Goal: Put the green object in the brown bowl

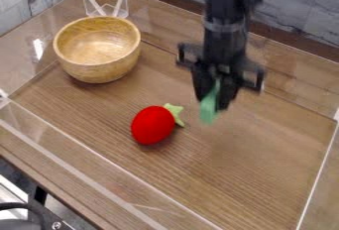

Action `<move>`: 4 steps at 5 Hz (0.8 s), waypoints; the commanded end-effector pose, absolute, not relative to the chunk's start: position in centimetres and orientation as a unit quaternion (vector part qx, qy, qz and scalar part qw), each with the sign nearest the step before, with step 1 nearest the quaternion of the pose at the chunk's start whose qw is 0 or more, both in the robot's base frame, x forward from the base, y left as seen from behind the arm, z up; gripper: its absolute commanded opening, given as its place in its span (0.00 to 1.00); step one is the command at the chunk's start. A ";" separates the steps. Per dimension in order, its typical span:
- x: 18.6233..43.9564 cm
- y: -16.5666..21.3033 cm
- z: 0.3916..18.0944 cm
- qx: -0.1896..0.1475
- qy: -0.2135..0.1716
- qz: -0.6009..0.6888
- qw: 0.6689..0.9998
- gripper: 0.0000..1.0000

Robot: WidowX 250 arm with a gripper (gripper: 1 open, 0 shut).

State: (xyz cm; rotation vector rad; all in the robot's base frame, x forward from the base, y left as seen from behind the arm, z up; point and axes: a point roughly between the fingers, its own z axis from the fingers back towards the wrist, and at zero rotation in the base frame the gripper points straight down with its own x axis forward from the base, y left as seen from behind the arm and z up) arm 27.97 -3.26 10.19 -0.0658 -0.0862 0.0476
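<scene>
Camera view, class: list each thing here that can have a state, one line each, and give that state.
gripper: shut on the green object, pointing down.
green object: held in the jaws, off the table, hanging on end.
brown bowl: upright, empty.
red strawberry toy: lying on the table, untouched.

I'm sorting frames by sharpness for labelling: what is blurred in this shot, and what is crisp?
In the camera view, the black gripper and the thin light-green bar it holds are smeared by motion blur; the round tan wooden bowl, the red strawberry-shaped toy and the wood-grain table look sharp.
</scene>
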 end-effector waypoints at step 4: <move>28.3 7.6 15.3 -0.011 -0.103 0.179 0.978 0.00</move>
